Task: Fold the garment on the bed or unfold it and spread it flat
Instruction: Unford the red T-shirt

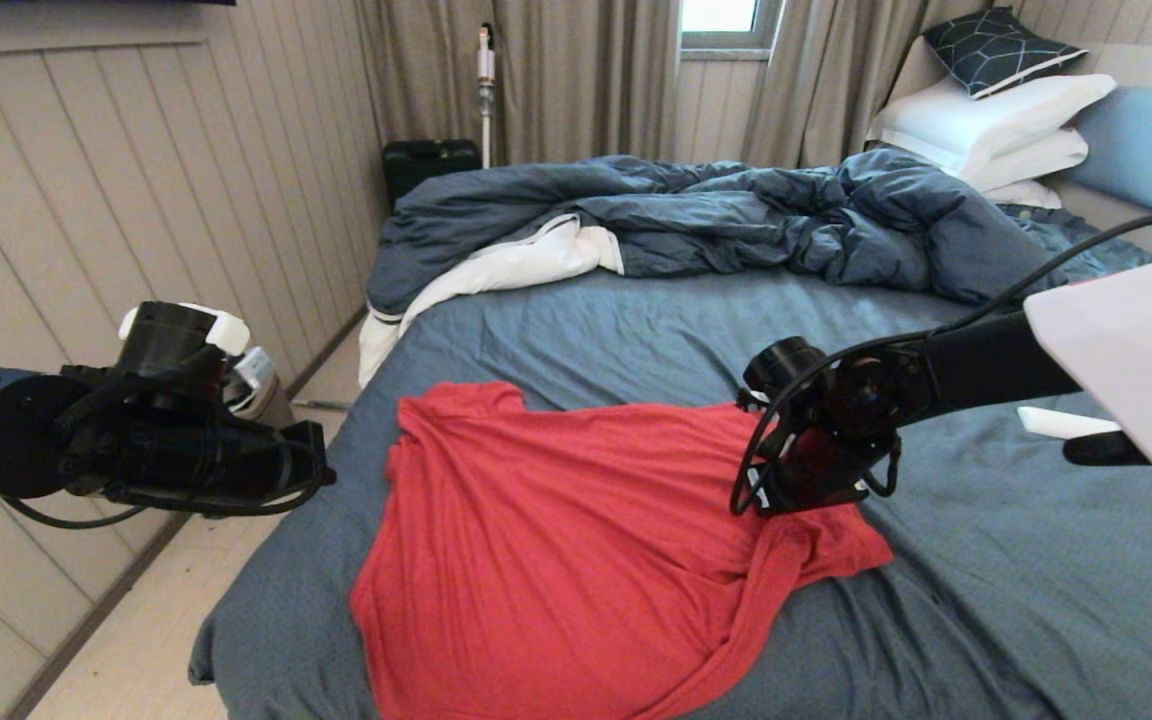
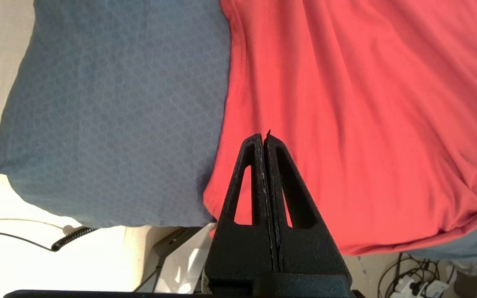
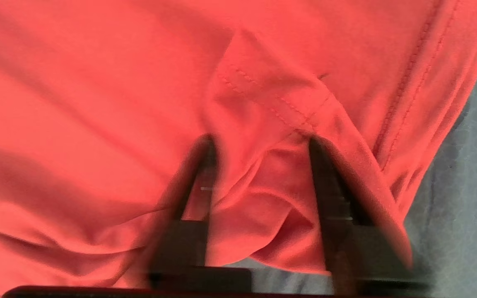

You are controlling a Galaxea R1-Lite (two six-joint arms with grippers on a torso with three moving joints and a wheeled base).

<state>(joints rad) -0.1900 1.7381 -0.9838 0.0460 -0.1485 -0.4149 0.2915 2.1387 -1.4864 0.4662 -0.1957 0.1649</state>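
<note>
The garment (image 1: 556, 540), a plain red T-shirt, lies rumpled on the slate-blue sheet of the bed (image 1: 636, 320), near the foot end. My right gripper (image 1: 796, 490) is down at the shirt's right side, on a bunched sleeve. In the right wrist view this right gripper (image 3: 259, 140) is open, its fingers (image 3: 325, 178) straddling a raised fold of the garment (image 3: 97, 82) with a stitched hem. My left gripper (image 1: 321, 465) hangs off the bed's left edge, shut and empty. In its own view the left gripper (image 2: 264, 136) is above the garment (image 2: 367, 103), near its left edge.
A rumpled dark blue duvet (image 1: 736, 220) with white lining fills the far half of the bed. White pillows (image 1: 996, 120) are stacked at the far right. A small white object (image 1: 1061, 422) lies on the sheet at right. Floor (image 1: 136, 650) and a panelled wall run along the left.
</note>
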